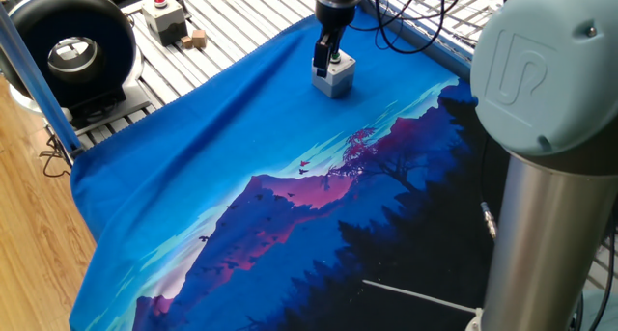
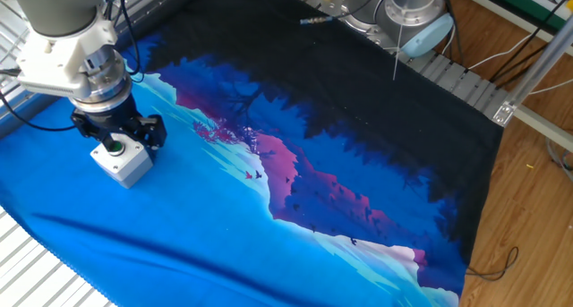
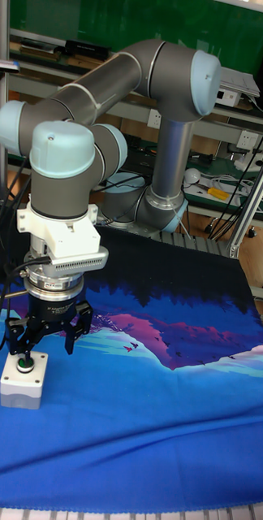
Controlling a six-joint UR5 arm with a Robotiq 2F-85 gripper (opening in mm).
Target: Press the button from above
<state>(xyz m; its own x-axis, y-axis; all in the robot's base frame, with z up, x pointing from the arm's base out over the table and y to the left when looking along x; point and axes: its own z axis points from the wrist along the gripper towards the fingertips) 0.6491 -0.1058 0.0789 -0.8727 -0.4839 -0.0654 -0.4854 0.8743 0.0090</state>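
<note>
Green, ringed in silver, the button (image 2: pixel 115 148) is sitting on top of its small light-grey box (image 2: pixel 124 164), which is resting on the blue part of the printed cloth (image 2: pixel 295 173) covering the desk, near the cloth's far corner as one fixed view frames it. I am holding the gripper (image 3: pixel 44 341) just above the box. In the tall fixed view the fingers (image 3: pixel 70 339) are showing as spread, with the button and one corner of the box sitting below the near finger rather than under the middle of the gap.

Judging from that, I am reckoning the step in hand is the press itself. To do it well I should be bringing one fingertip squarely over the green cap and going straight down, gently, so the light box is not tipping or skating on the cloth.

One fixed view (image 1: pixel 326 53) is hiding much of the button behind the fingers, showing only a bit of the green cap on the box (image 1: pixel 334 78). The other fixed view is looking down and showing the green cap plainly. Only the tall fixed view is showing the vertical gap, and I cannot tell from it whether a fingertip is touching the cap.
</note>
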